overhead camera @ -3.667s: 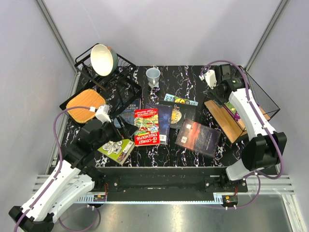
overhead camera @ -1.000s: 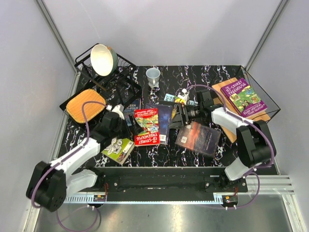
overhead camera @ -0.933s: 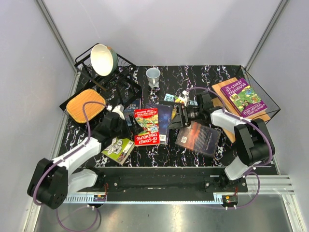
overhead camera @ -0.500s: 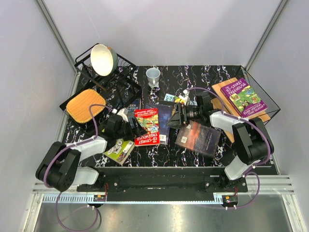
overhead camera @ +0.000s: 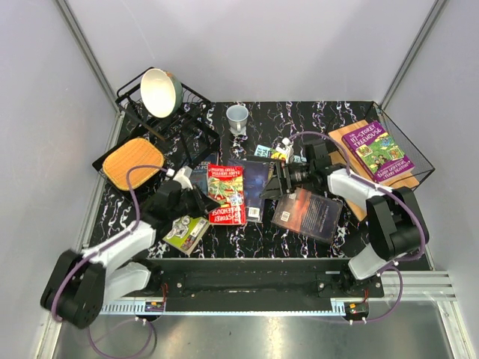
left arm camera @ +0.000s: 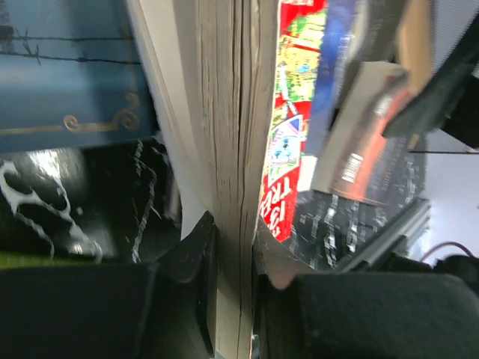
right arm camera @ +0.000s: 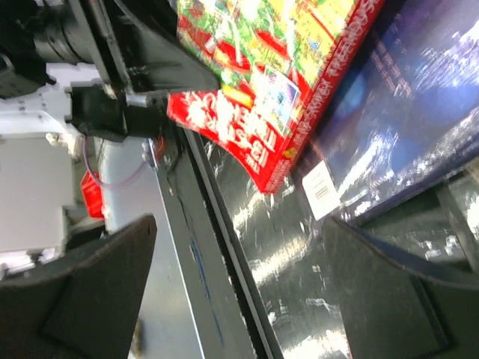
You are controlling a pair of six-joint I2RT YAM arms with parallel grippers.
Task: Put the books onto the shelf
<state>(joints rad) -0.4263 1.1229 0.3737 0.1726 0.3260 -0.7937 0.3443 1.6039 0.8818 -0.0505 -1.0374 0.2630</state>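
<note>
Left gripper (overhead camera: 197, 200) pinches the red paperback book (overhead camera: 227, 193), centre frame
Its fingers are closed tight on the book's left page edge; the right gripper (overhead camera: 271, 184) gapes wide, holding nothing, by a dark blue paperback (overhead camera: 254, 179); a purple paperback (overhead camera: 376, 149) lies on the light wooden wire-framed shelf (overhead camera: 343, 139), right of frame

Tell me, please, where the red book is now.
Top view: the red book sits left of centre, one edge clamped by the left gripper, a dark blue book just to its right.
</note>
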